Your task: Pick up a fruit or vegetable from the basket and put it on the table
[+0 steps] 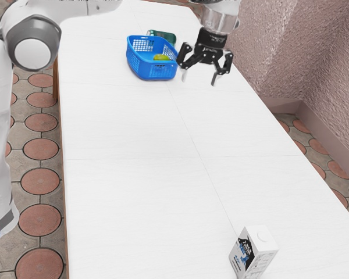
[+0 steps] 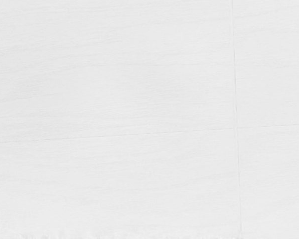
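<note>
My gripper (image 1: pixel 199 80) hangs above the table in the exterior view, just to the exterior view's right of the blue basket (image 1: pixel 153 71). Its two fingers stand wide apart with nothing between them. Inside the basket lies a yellow-green fruit or vegetable (image 1: pixel 161 57), partly hidden by the basket wall. The white table (image 1: pixel 128 128) carries the basket near its far end. Beneath my hand, the wrist view looks onto the pale table surface (image 2: pixel 114 99) with thin seam lines.
A green can-like object (image 1: pixel 163 36) lies right behind the basket. A white carton (image 1: pixel 255 253) with blue and black print stands at the table's near end. Along the exterior view's right runs a rough pinkish wall (image 1: pixel 314 64).
</note>
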